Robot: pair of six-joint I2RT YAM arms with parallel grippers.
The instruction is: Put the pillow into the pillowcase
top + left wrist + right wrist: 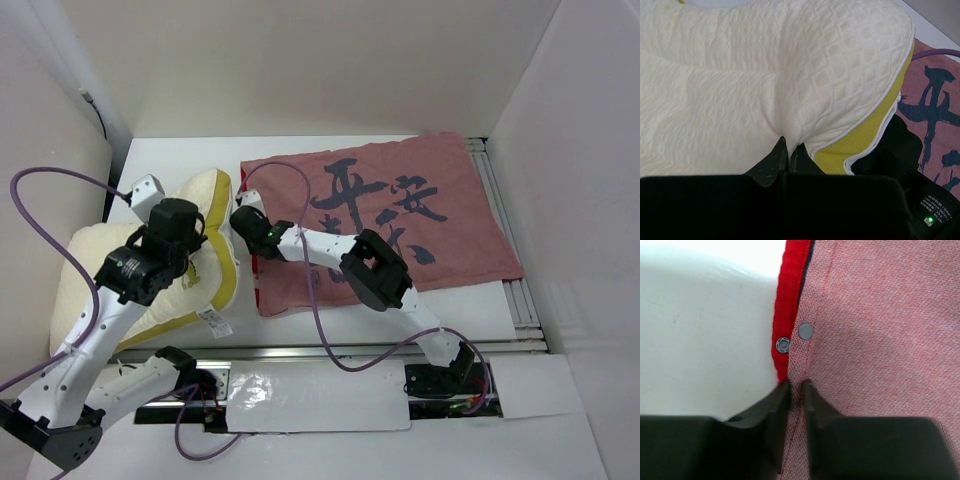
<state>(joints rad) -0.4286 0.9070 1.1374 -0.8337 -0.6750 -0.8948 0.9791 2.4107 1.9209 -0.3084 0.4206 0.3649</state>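
The cream-white pillow [215, 196] with yellow side edging lies at the left of the table, partly under my left arm. My left gripper [193, 252] is shut on a pinch of its quilted cover [765, 75], the fabric bunched between the two fingers near the yellow edge [860, 140]. The pillowcase [400, 200] lies flat at the centre-right, dull pink face up with dark calligraphy. My right gripper [243, 218] is at its left edge, fingers closed on the hem [796, 385] just below two grey snap buttons [805, 330]. The bright red inner layer [789, 290] shows beside that hem.
White enclosure walls [60, 160] stand close on both sides and behind. An aluminium rail [503, 190] runs along the table's right edge. Purple cables [290, 172] loop over the pillowcase and the left arm. A white tag [212, 318] hangs off the pillow's near edge.
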